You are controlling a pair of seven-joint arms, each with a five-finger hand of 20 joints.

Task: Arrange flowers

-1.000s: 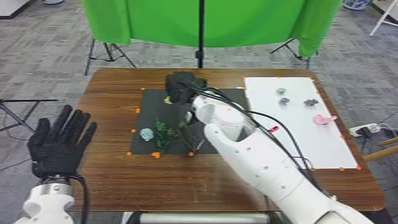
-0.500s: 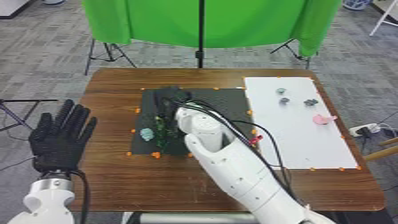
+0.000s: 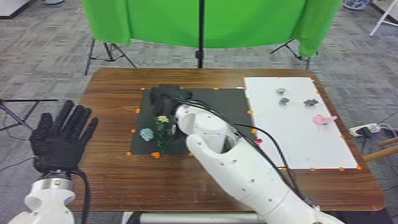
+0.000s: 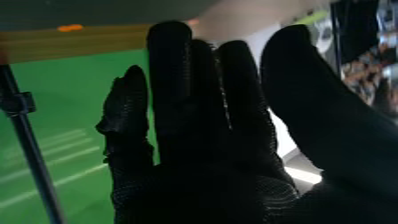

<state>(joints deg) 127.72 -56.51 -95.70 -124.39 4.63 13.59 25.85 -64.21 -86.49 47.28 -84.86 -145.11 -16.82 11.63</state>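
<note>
Yellow-topped green foliage (image 3: 163,140) is seen near the black mat (image 3: 227,103)'s left edge, apparently not fully arranged. The black-gloved right hand (image 4: 200,135) is uncurled.

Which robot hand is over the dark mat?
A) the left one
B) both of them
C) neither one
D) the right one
D: in the head view, the right hand is over the dark mat, while the left hand is off at the left side of the table.
</note>
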